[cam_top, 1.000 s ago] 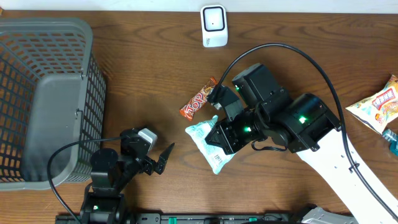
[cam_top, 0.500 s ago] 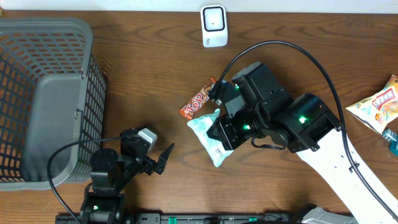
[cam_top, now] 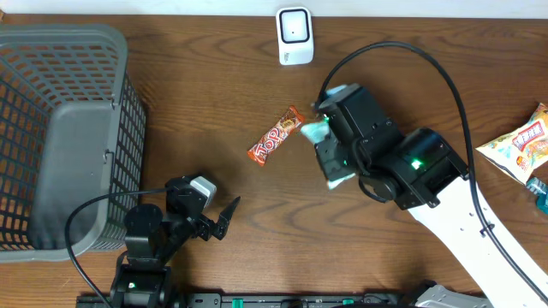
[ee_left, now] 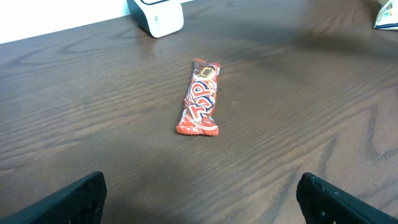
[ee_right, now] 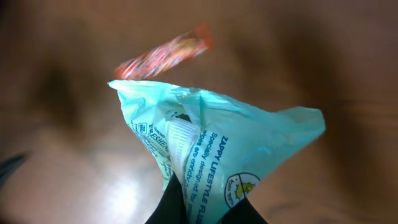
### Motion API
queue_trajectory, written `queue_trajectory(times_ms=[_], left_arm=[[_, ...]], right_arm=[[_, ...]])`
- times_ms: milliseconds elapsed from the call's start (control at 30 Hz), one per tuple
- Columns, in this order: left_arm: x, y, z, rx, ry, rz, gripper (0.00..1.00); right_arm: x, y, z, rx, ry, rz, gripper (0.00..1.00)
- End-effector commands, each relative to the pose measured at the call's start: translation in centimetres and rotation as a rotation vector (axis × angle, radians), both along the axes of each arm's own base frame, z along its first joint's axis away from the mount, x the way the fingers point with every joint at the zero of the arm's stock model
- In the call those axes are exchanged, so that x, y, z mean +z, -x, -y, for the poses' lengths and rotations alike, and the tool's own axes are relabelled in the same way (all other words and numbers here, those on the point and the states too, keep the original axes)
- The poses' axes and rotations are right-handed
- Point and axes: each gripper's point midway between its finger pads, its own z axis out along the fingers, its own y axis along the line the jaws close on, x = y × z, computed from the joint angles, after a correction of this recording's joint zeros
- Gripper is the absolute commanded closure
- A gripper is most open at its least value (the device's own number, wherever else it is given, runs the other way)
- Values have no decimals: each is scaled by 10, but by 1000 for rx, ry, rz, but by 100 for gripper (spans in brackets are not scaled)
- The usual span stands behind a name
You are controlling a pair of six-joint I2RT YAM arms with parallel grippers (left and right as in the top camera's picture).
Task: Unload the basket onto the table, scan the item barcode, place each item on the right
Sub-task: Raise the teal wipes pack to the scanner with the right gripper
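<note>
A: Since a second ago we see the right arm [cam_top: 411,167] swing toward the far side of the table [cam_top: 197,94], and the mint-green packet [ee_right: 217,143] goes with it. It lay spread out at the wrist's near-left, and now it sits tucked under the wrist, closer to the white scanner [cam_top: 294,35].

B: We agree. The right gripper [ee_right: 205,210] pinches the packet's lower edge, its fingers nearly together with only the film between them. Which way does it run?

A: From the wrist camera, its long axis leads straight away from the fingers, and the free end flares wide and crumpled. From overhead we get only three mint scraps around the gripper, one of them at its far side.

B: Around it we have brown wood grain, with a pale strip [cam_top: 171,5] beyond the far edge. The grey mesh basket [cam_top: 128,111] stands at the left. A snack bag [cam_top: 521,145] is cut off at the right edge. The red candy bar [cam_top: 276,135] lies on a diagonal just left of the packet, apart from it.

A: The left gripper [ee_left: 202,180] sits near the front edge, fingers spread wide and holding nothing. It has not shifted.

B: Some things we cannot settle. From above, the arm hides the packet's middle. The wrist view is blurred behind the packet. We make out small print there but cannot tell whether a barcode faces the scanner.
</note>
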Motion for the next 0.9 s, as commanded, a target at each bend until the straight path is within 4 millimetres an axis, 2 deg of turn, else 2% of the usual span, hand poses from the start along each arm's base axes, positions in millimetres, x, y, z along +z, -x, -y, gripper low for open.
queue_trajectory(times_ms=[0, 267, 433, 533, 567, 667, 867], left_arm=[[-1, -1, -1, 11, 5, -3, 2], [-1, -1, -1, 11, 5, -3, 2], [-1, -1, -1, 11, 5, -3, 2], [-1, -1, -1, 11, 5, -3, 2], [-1, -1, -1, 11, 5, -3, 2], [-1, -1, -1, 11, 5, -3, 2], [-1, -1, -1, 11, 5, -3, 2]], right_arm=[[4, -24, 17, -64, 113, 105, 99], [-1, -54, -6, 70, 177, 180, 99], [-9, -92, -6, 2, 241, 260, 99], [-13, -126, 6, -113, 319, 343, 99], [-16, -156, 13, -212, 366, 430, 99], [-27, -195, 4, -193, 405, 513, 99], [-43, -260, -8, -165, 451, 695, 99]])
